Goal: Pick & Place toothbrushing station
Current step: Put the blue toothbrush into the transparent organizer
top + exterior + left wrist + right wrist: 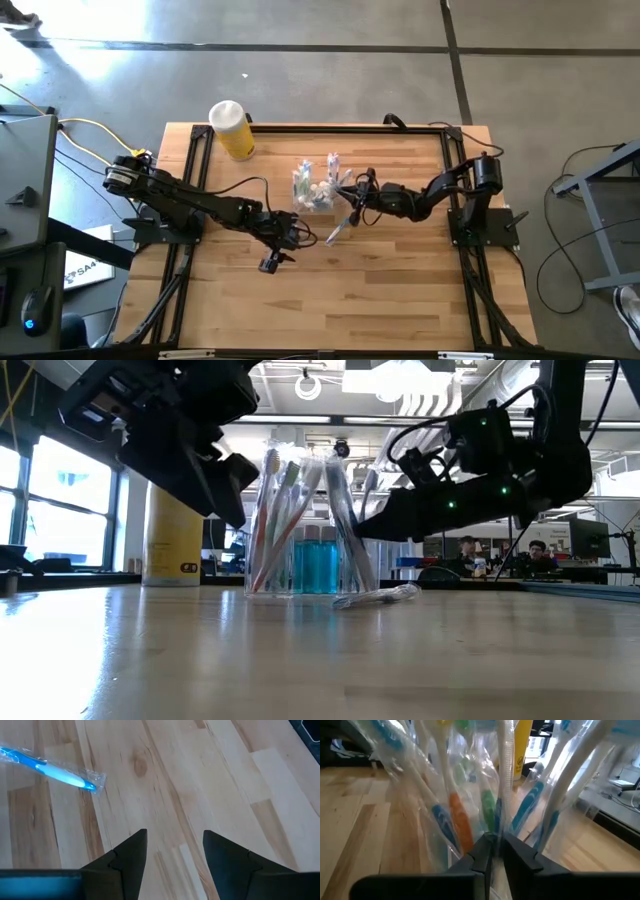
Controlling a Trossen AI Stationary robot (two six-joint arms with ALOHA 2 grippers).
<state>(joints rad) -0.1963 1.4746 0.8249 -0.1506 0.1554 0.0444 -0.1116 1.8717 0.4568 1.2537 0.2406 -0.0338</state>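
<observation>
Toothbrush (338,229) beside holder cup (312,187), yellow cylinder (233,130) behind

We see the left arm stretched low toward table centre, left gripper (272,262) w/ fingers (131,857) parted, nothing between. Right arm reaches in from opposite side; right gripper (494,851) looks nearly closed, probably.

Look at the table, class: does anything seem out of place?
Yes. One wrapped toothbrush lies flat on the table beside the holder cup, while the others stand in it. The yellow cylinder stands upright near the far edge.
</observation>
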